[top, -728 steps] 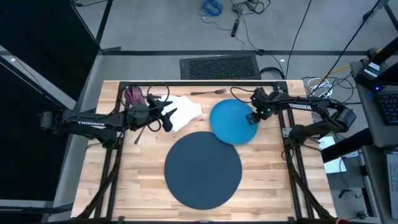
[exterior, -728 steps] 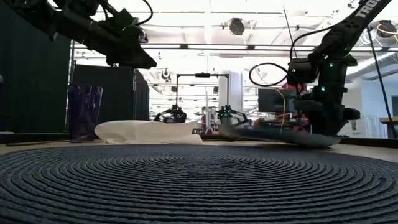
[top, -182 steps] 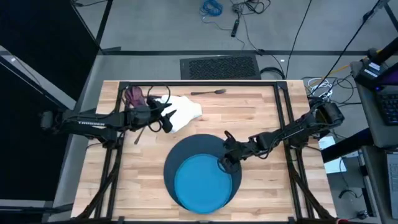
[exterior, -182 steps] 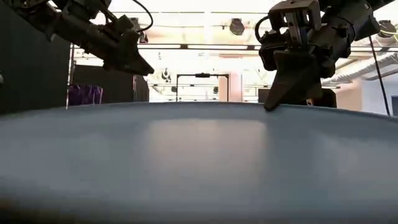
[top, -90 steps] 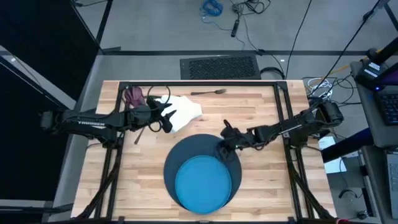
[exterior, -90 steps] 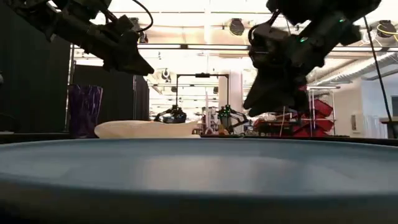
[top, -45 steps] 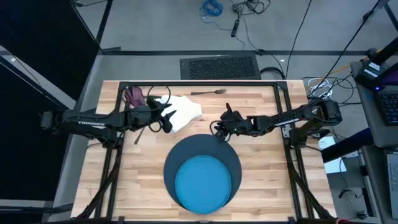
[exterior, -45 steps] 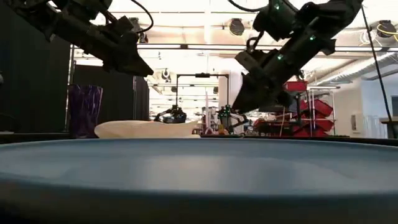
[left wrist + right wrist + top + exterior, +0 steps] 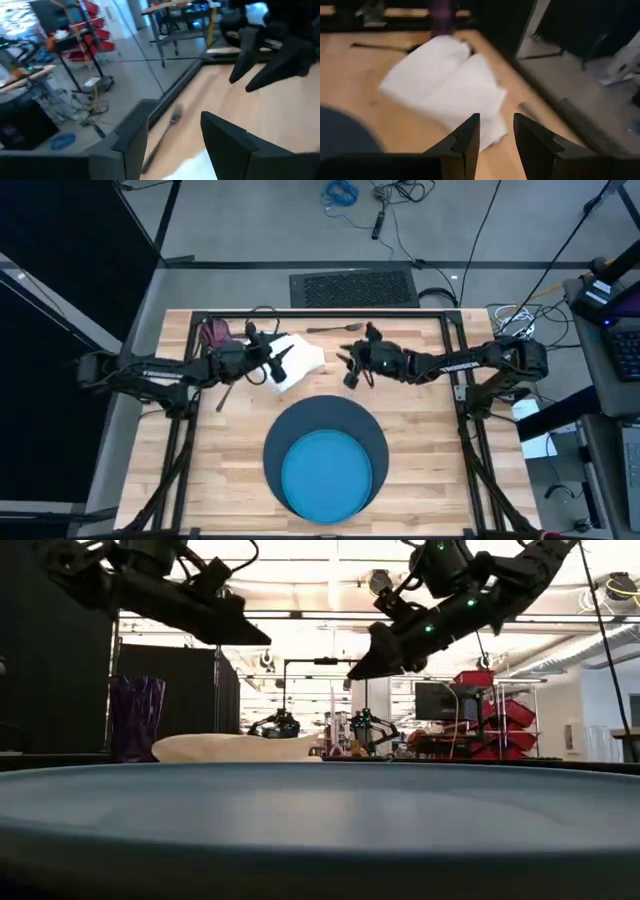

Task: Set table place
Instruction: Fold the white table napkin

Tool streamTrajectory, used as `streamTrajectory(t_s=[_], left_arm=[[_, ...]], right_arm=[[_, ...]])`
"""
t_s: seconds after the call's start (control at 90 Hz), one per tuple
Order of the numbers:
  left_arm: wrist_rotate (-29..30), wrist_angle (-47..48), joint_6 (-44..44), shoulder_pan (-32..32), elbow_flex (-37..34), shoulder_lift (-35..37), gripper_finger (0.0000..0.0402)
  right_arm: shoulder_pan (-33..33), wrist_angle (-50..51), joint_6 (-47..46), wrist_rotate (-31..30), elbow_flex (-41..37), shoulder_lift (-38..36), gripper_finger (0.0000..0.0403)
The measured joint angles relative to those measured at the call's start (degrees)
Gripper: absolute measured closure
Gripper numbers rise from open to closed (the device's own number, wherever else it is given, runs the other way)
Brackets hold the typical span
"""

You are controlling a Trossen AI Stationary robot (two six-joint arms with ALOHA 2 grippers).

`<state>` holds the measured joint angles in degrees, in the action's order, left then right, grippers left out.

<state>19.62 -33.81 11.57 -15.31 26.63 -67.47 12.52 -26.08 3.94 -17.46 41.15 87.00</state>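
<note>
1. On the tabletop (image 9: 420, 440), the plate (image 9: 327, 472) is seen resting on the mat (image 9: 330, 412) at the near centre.
2. The right claw (image 9: 350, 366), fingers parted and empty, has been moved from the mat toward the table's far side.
3. The left claw (image 9: 282, 360), fingers apart, has been shifted over the napkin.

The high view looks straight down on the whole table (image 9: 420, 440) from well above. The low view sits at table-top height, so close to the plate (image 9: 320, 825) that its rim fills the lower half, and faces level toward the table's far edge and the room. Each wrist view looks forward past its own fingers, low over the far half; the napkin (image 9: 300, 358) appears in the high, low and right wrist views.
</note>
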Motion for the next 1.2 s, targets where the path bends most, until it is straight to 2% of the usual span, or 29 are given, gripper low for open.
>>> streamTrajectory(t_s=[0.2, 0.278, 0.356, 0.489, 0.6, 0.8, 0.967, 1.1, 1.2], left_arm=[[-1.69, 4.75, -9.54, -5.65, 0.19, -0.7, 0.0233], [-4.61, 7.32, -11.76, -7.16, 0.19, -0.67, 0.0233], [-4.87, 9.52, -12.61, -7.57, 0.18, -0.69, 0.0233], [-4.87, 10.68, -12.74, -7.33, 0.19, -0.69, 0.0233], [-5.23, 10.6, -12.76, -6.6, 0.19, -0.69, 0.0233], [-8.28, 10.51, -12.8, -5.49, 0.19, -0.69, 0.0233], [-19.06, 10.68, -10.83, -5.17, 0.19, -0.69, 0.0233], [-25.6, 13.98, -9.48, -5.14, 0.19, -1.17, 0.0233], [-26.69, 16.18, -9.65, -4.38, 0.19, -2.92, 0.0233]], right_arm=[[5.08, 0.86, -0.22, 5.83, 0.02, 0.0, 0.0298], [6.07, 1.09, -0.36, 5.45, 0.02, 0.0, 0.0293], [6.66, 1.02, -0.43, 5.18, 0.02, 0.0, 0.0285], [6.7, 1.01, -0.77, 1.31, 0.02, 0.0, 0.0274], [6.7, 0.95, -3.71, 1.84, 0.02, 0.0, 0.0273], [8.38, -1.31, -4.54, 16.4, 0.02, 0.0, 0.0273], [10.4, 1.01, -4.45, 32.25, 0.02, 0.0, 0.0273], [10.13, 6.7, -2.92, 36.59, 0.02, 0.0, 0.0273], [9.85, 8.57, -2.74, 36.44, 0.02, 0.02, 0.0273]])
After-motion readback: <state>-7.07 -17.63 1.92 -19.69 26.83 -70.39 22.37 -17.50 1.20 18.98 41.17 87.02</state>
